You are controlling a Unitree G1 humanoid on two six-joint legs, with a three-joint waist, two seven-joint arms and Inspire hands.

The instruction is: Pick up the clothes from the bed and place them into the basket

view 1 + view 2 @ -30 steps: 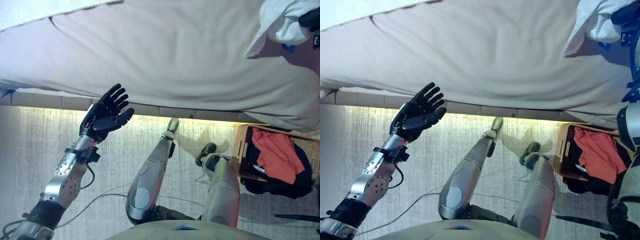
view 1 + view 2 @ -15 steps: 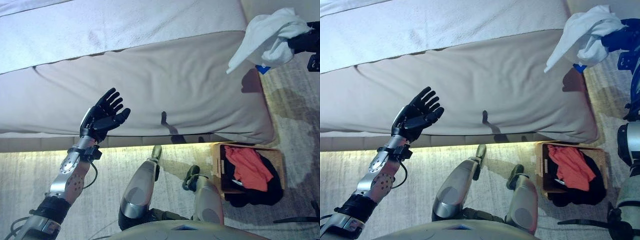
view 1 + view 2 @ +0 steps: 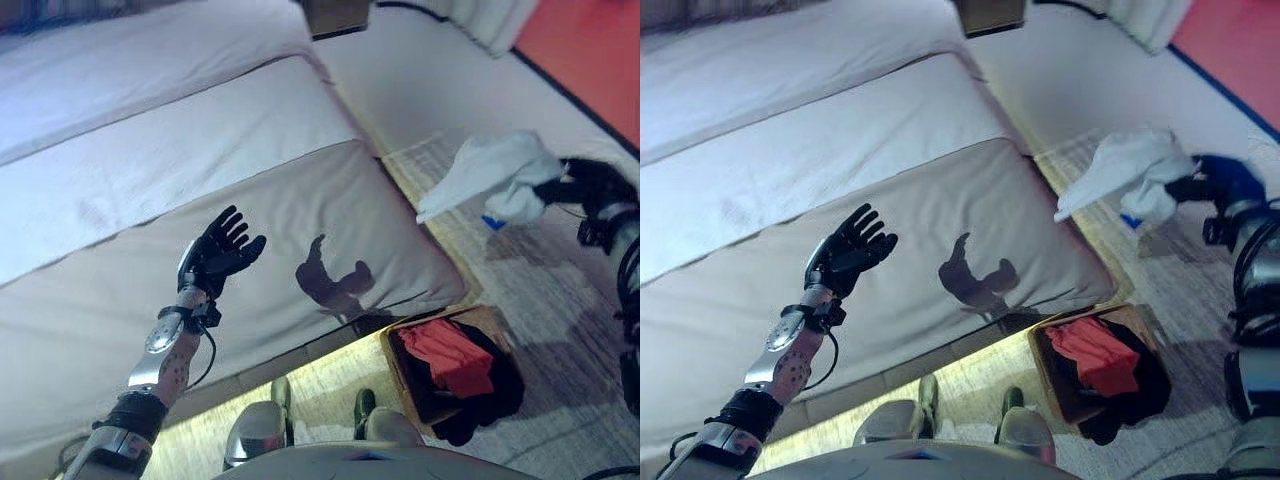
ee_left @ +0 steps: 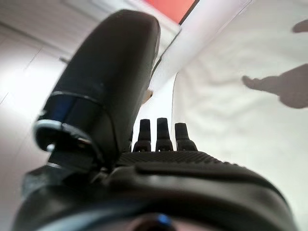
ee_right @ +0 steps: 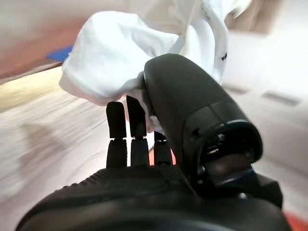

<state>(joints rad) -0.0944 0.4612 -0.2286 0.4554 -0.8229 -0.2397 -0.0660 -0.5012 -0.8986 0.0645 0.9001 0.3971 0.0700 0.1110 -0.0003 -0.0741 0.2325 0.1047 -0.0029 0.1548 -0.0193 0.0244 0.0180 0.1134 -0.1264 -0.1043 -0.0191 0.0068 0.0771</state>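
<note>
My right hand (image 3: 585, 185) is shut on a white garment (image 3: 490, 180) and holds it in the air past the bed's right edge, above the floor and beyond the basket. In the right wrist view the thumb and fingers (image 5: 126, 130) pinch the white cloth (image 5: 125, 60). The wicker basket (image 3: 395, 368) stands on the floor by the bed's corner, with a red garment (image 3: 447, 355) on dark clothes (image 3: 490, 395) in it. My left hand (image 3: 222, 253) is open and empty, raised over the bed's front part; it also shows in the left wrist view (image 4: 159, 134).
The bed (image 3: 150, 180) with its pale cover spans the left and middle. A brown box-like thing (image 3: 335, 15) stands at the bed's far corner. A red area (image 3: 590, 50) lies at the far right. Pale carpet (image 3: 560, 300) surrounds the basket.
The camera has swung, so the whole scene has shifted and tilted. My right hand still holds the white garment up to the right; my left hand stays raised and open.
</note>
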